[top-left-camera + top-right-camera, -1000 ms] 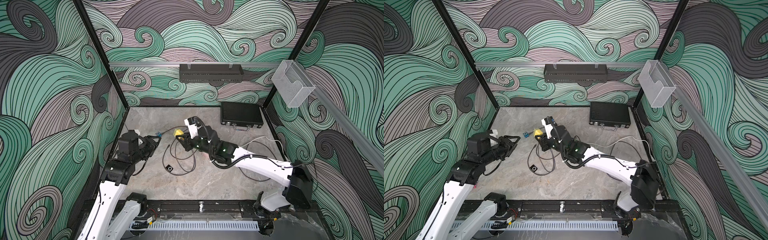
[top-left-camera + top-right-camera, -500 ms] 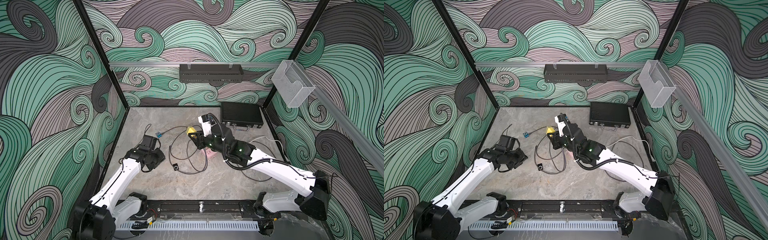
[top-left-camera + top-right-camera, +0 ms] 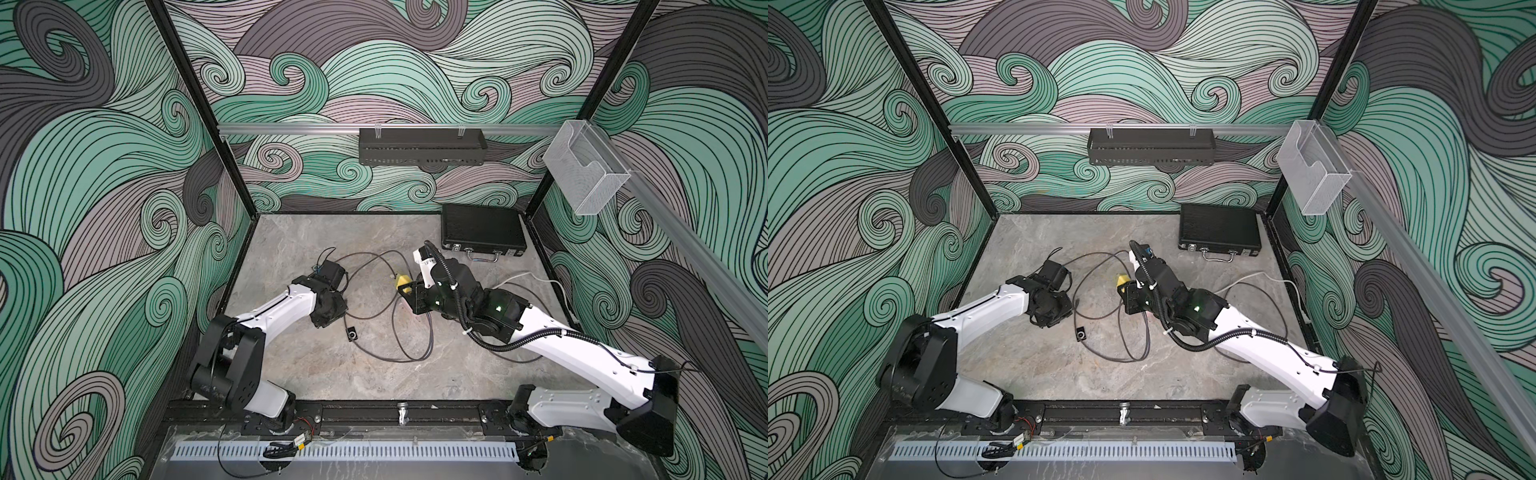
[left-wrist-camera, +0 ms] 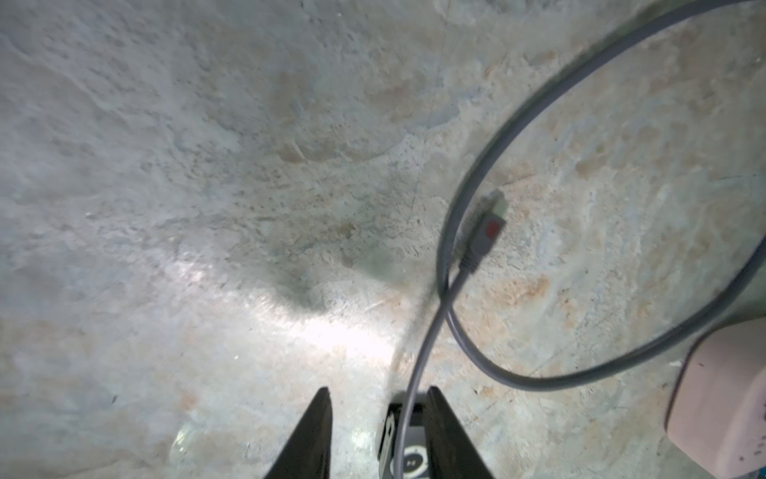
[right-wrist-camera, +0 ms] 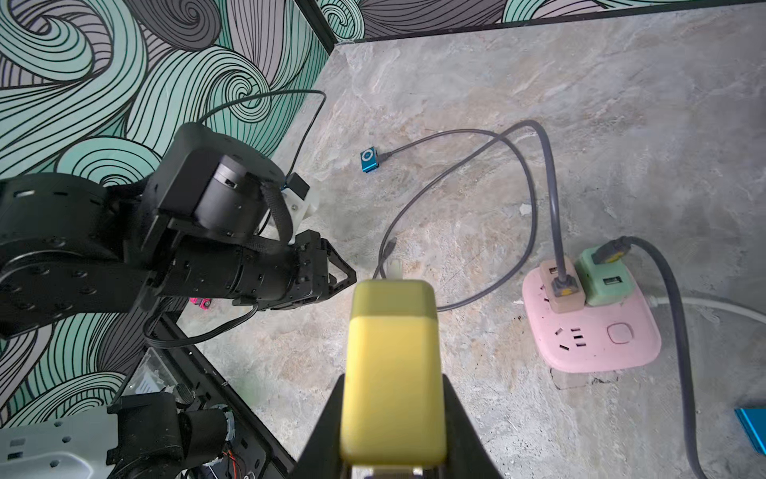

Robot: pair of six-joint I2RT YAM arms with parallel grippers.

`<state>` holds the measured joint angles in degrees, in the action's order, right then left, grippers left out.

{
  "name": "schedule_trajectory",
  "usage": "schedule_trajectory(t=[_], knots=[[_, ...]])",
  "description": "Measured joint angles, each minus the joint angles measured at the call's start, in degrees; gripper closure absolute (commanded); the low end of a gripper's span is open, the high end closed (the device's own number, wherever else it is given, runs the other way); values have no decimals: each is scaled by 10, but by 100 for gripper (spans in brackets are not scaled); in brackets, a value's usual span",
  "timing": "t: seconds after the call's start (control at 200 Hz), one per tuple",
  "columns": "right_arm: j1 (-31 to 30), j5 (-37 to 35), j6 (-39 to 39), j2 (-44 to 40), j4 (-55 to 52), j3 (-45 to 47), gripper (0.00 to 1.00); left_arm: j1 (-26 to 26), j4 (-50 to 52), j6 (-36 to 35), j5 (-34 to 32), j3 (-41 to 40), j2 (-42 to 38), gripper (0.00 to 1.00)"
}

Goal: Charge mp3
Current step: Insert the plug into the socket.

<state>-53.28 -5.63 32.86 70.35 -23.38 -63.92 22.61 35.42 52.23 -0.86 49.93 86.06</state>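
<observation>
On the stone table (image 3: 332, 382), the right gripper (image 5: 393, 375) is clamped on the yellow adapter (image 5: 391, 352), apart from the pink power strip (image 5: 592, 340). The left gripper (image 4: 378, 392) has its jaws parted above and short of the black mp3 player (image 4: 408, 450), which lies on the table with the grey cable (image 4: 418, 361) draped over it. Centring first should stop the jaws pinching the cable.

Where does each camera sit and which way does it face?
Top views: high at the front, looking down at the table; both arms show whole.
Left wrist: on the left arm, facing down at grey cable; left tool shows.
Right wrist: on the right arm, facing the pink power strip; right tool gripping the yellow charger shows.
Shared: both wrist views show the strip and cable.
</observation>
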Motion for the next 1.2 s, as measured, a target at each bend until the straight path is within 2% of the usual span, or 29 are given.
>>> schedule_trajectory(t=[0.185, 0.445, 0.615, 0.801, 0.951, 1.201], knots=[[3, -4, 7, 0, 0, 0, 100, 12, -7, -16, 1, 16, 37, 65], [8, -4, 8, 10, 7, 0, 100, 43, -21, -57, 22, 25, 25, 65], [10, -3, 8, 20, 9, 0, 100, 55, -17, -87, 26, 55, 58, 67], [17, -3, 8, 20, 9, 0, 100, 68, -7, -116, 29, 55, 102, 76], [21, -3, 10, 20, 8, 0, 100, 80, -2, -139, 25, 66, 122, 90], [35, -12, 12, 18, -51, 0, 100, 68, 42, -169, -42, 69, 104, 100]])
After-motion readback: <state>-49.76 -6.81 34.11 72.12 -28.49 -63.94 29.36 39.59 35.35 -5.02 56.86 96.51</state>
